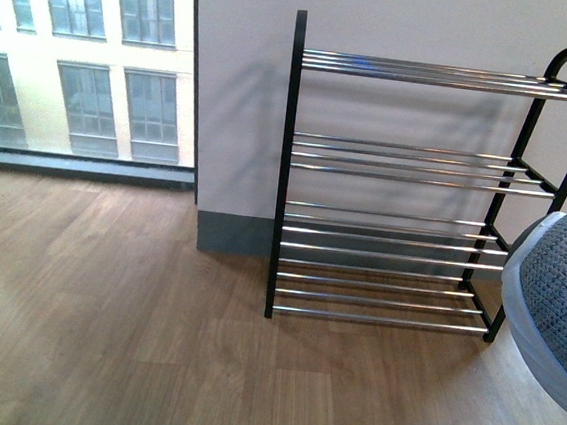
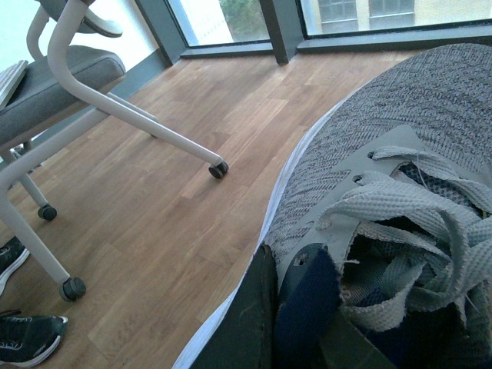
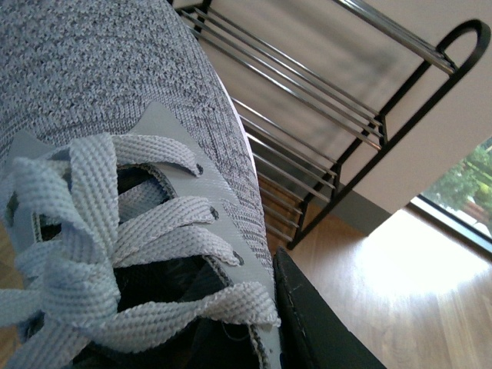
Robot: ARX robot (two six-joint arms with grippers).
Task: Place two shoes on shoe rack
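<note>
While aloft — 2 grey knit sneakers

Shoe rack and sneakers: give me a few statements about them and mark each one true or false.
1. The shoe rack has four shelves. True.
2. A shoe sits on the rack. False: every shelf is bare.
3. The right arm's sneaker shows at the right edge of the front view. True.
4. The rack stands in the middle of the room. False: it stands against the wall.
5. The left arm's sneaker has no laces. False: it is laced.
</note>
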